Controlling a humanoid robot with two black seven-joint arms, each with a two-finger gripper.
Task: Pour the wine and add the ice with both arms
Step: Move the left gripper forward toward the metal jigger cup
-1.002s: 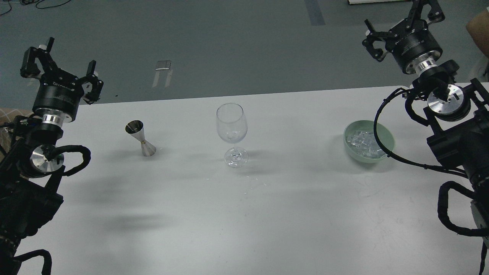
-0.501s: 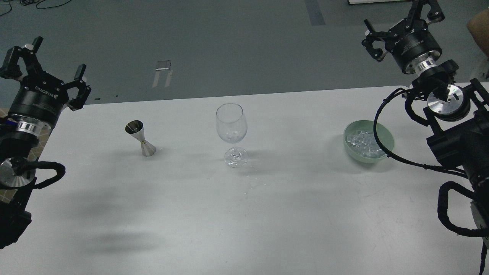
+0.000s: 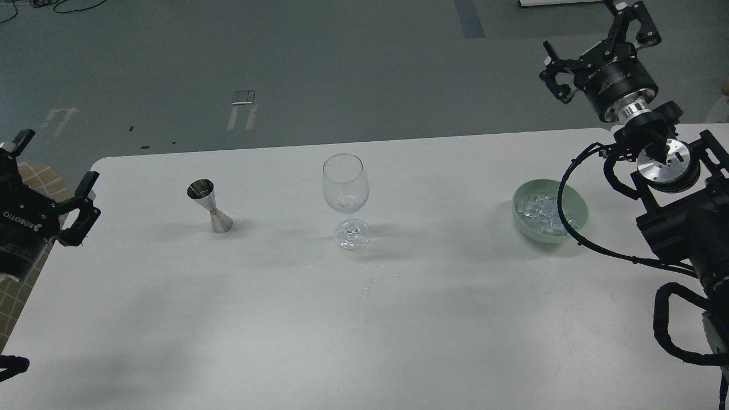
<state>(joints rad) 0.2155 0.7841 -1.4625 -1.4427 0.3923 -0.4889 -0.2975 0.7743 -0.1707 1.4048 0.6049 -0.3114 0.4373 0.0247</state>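
Note:
An empty clear wine glass [image 3: 345, 193] stands upright at the table's middle. A steel jigger [image 3: 209, 205] stands tilted to its left. Clear ice cubes [image 3: 541, 210] fill a pale green bowl [image 3: 578, 216] at the right. My left gripper [image 3: 48, 171] is open and empty at the table's left edge, far left of the jigger. My right gripper [image 3: 598, 42] is open and empty, raised beyond the table's far right corner, above and behind the bowl. A black cable [image 3: 564, 193] of the right arm loops in front of the bowl.
The white table [image 3: 364, 319] ends in a rounded far left corner [image 3: 99, 165]. A few small clear specks [image 3: 376, 273] lie in front of the glass. Grey floor lies beyond the far edge. The right arm's body [image 3: 683, 228] stands over the table's right side.
My left arm has swung down and to the left, off toward the table's left edge, its gripper still open. The right gripper has barely shifted. Glass, jigger and bowl have not moved.

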